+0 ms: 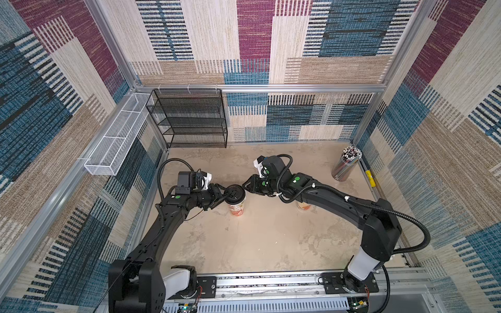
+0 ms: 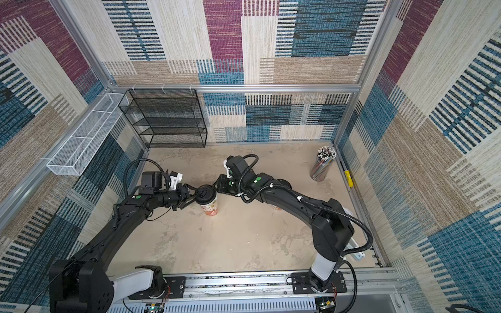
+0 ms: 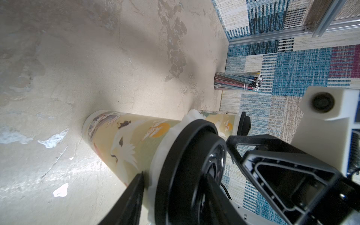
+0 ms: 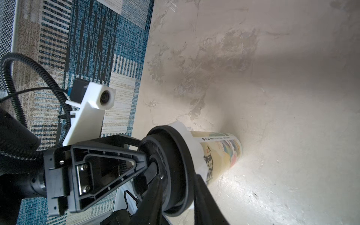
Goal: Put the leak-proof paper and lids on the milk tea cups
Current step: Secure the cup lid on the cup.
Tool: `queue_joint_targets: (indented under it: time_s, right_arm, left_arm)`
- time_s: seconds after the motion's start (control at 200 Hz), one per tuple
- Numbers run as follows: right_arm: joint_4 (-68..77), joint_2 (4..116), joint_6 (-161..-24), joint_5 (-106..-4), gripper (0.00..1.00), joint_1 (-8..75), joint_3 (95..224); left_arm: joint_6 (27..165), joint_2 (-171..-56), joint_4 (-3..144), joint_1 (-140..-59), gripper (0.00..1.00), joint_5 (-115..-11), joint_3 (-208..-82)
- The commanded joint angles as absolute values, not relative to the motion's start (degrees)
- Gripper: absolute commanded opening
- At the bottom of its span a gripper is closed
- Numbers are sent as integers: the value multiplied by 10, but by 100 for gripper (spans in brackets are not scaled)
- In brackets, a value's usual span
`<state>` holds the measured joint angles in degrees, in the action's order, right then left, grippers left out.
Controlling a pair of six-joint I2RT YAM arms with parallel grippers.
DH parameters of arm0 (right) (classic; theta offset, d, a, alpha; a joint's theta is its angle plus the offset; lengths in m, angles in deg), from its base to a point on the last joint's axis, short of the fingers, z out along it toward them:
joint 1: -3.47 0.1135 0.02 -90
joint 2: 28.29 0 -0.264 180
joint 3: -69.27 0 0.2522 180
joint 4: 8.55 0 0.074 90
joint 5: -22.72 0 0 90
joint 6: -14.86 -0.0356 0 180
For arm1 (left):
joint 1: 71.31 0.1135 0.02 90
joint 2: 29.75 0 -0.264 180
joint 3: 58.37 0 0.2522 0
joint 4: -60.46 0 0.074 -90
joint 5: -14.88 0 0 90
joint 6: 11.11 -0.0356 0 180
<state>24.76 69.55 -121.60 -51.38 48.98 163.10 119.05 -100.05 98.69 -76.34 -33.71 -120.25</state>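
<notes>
One milk tea cup stands mid-table with a black lid on its mouth. The leak-proof paper shows as a crumpled white fringe between lid and cup rim. My left gripper is shut on the lid's edge from the left, one finger on top and one under the rim. From the right, my right gripper is closing on the opposite edge. A second milk tea cup stands under my right arm, mostly hidden.
A clear tumbler of striped straws stands at the back right corner, with a yellow object along the right wall. A black mesh shelf stands at the back left. A white wire basket hangs on the left wall.
</notes>
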Motion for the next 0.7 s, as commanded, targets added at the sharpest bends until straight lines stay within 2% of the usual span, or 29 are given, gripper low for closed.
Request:
queue_joint_targets:
  time_s: [0.0, 0.516, 0.696]
  right_arm:
    - [238, 703, -1228, -508, 30, 488, 1638]
    - [285, 753, -1225, -494, 28, 487, 1656]
    - [318, 776, -1219, -480, 24, 487, 1652]
  left_arm:
    - [1178, -1010, 1144, -765, 50, -439, -1188]
    - [1179, -1011, 1140, -765, 50, -439, -1183]
    - [1178, -1014, 1138, -765, 50, -439, -1179]
